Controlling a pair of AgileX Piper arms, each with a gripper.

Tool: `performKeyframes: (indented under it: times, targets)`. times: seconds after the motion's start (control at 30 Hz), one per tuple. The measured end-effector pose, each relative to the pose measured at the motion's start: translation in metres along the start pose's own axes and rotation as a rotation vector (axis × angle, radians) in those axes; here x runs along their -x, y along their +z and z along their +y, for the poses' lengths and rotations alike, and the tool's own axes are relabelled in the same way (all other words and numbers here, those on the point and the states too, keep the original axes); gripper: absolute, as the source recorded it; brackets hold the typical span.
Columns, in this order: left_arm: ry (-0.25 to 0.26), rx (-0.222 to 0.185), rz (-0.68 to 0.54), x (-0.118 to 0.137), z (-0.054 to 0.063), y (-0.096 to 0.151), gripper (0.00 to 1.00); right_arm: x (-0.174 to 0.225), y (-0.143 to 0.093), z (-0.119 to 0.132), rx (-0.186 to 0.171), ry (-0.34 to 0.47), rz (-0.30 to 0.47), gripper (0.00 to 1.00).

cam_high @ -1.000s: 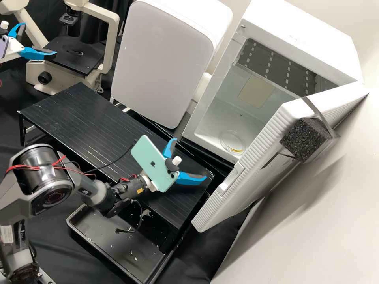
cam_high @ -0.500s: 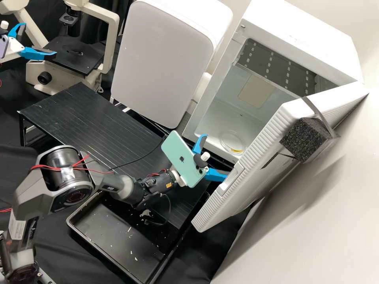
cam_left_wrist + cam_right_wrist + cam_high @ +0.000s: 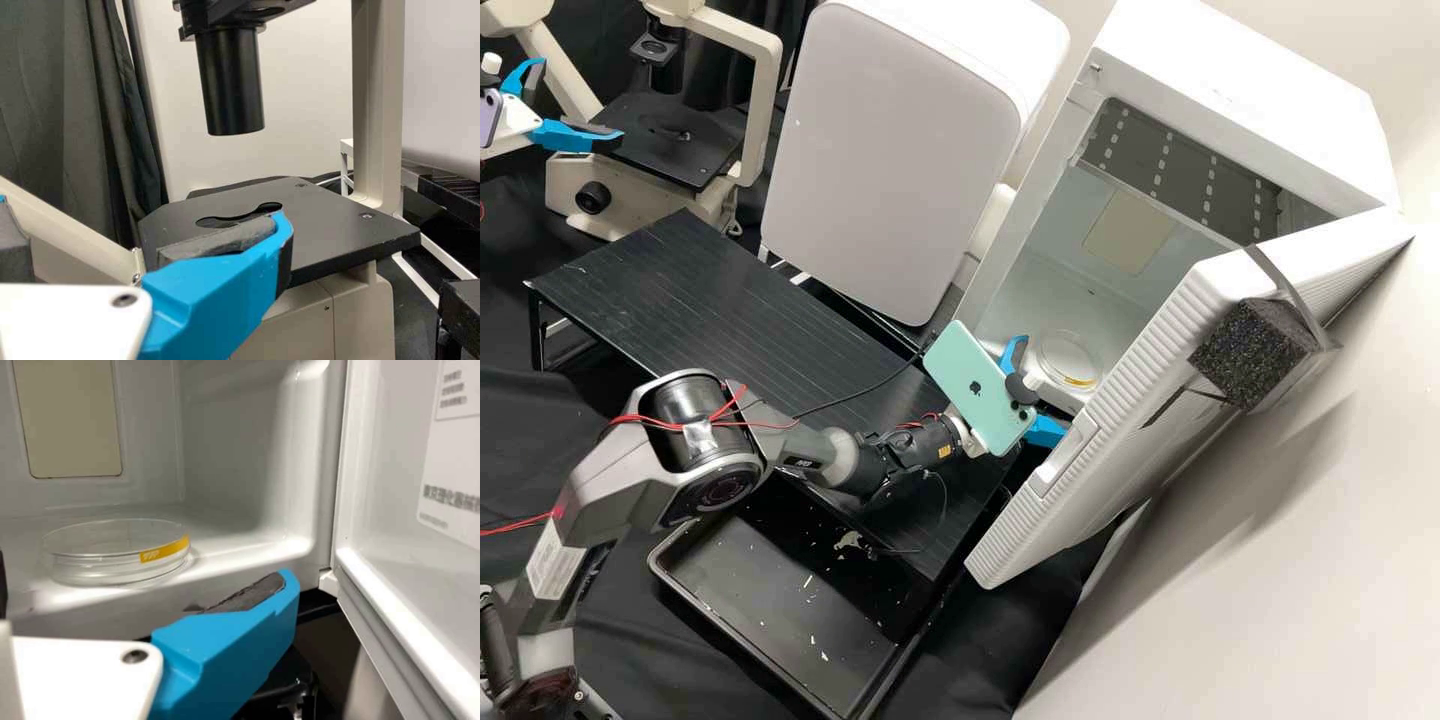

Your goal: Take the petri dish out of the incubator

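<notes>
Right gripper (image 3: 1046, 386) over there, fingers apart | petri dish (image 3: 116, 553) ahead of it, inside incubator (image 3: 1260, 95) | open door (image 3: 1170, 380) beside it

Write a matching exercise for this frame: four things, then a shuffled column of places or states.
1. Petri dish
2. Door
3. Left gripper
4. Right gripper

A. Beside the microscope
B. Swung open
C. At the mouth of the incubator, jaws apart
D. Lying flat on the chamber floor

Pairs: 1-D, 2-B, 3-A, 4-C
</notes>
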Motion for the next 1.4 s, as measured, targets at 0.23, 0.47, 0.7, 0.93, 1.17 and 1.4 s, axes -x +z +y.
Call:
performKeyframes:
  times: [0.23,0.47,0.7,0.93,1.17,1.4]
  targets:
    - [0.000,0.000,0.000,0.000,0.000,0.000,1.00,-0.011,0.001,0.000,0.006,-0.001,-0.004,1.00]
    - [0.000,0.000,0.000,0.000,0.000,0.000,1.00,-0.024,0.002,0.001,0.009,-0.007,-0.013,1.00]
    - [0.000,0.000,0.000,0.000,0.000,0.000,1.00,-0.031,0.001,0.003,0.003,-0.014,-0.019,1.00]
    - [0.000,0.000,0.000,0.000,0.000,0.000,1.00,-0.035,-0.001,0.004,-0.010,-0.048,-0.003,1.00]
    - [0.000,0.000,0.000,0.000,0.000,0.000,1.00,-0.037,-0.004,0.004,0.007,-0.069,0.004,1.00]
    - [0.000,0.000,0.000,0.000,0.000,0.000,1.00,-0.038,-0.006,0.005,-0.001,-0.086,-0.001,1.00]
